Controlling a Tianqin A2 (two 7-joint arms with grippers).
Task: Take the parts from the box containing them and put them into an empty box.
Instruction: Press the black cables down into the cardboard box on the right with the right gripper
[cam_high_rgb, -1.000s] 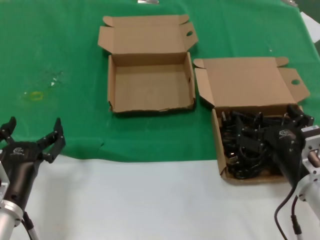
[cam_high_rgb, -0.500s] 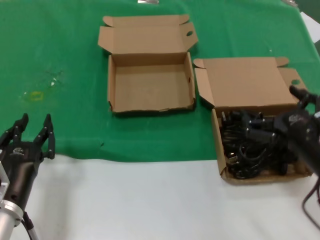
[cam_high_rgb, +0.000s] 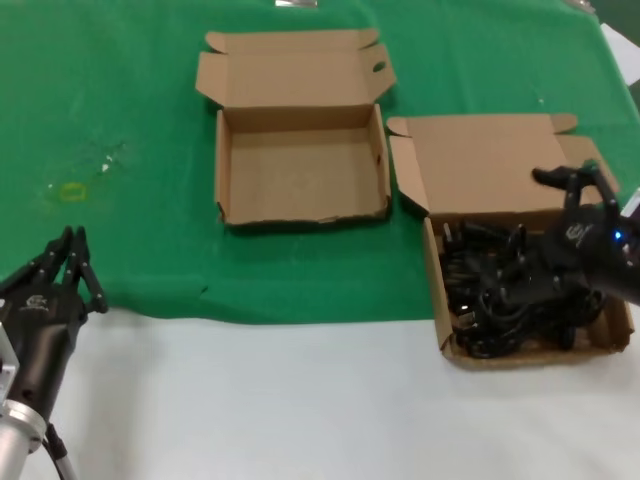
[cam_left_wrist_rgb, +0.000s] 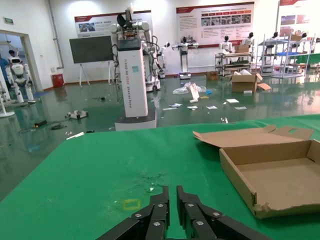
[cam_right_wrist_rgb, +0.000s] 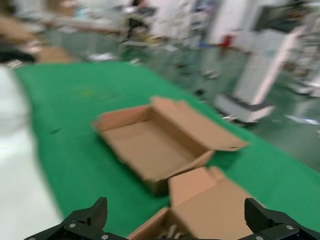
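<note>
The parts (cam_high_rgb: 497, 290) are black cords with plugs, bundled in the right cardboard box (cam_high_rgb: 438, 300), whose lid (cam_high_rgb: 490, 165) lies open behind it. The empty box (cam_high_rgb: 300, 170) stands left of it, further back, and also shows in the left wrist view (cam_left_wrist_rgb: 280, 172) and the right wrist view (cam_right_wrist_rgb: 145, 145). My right gripper (cam_high_rgb: 545, 212) hovers over the back of the parts box (cam_right_wrist_rgb: 215, 210); it is open (cam_right_wrist_rgb: 176, 212) with nothing between its fingers. My left gripper (cam_high_rgb: 70, 248) rests shut (cam_left_wrist_rgb: 172, 193) near the table's front left, over the green cloth's edge.
A green cloth (cam_high_rgb: 120, 90) covers the far part of the table, and bare white tabletop (cam_high_rgb: 280, 400) runs along the front. A small yellow mark (cam_high_rgb: 70, 190) lies on the cloth ahead of the left gripper. A white sheet (cam_high_rgb: 625, 50) sits at the far right corner.
The left gripper's fingers have closed from wide open to shut. The right gripper has moved from low over the cords toward the back right of the parts box, still open.
</note>
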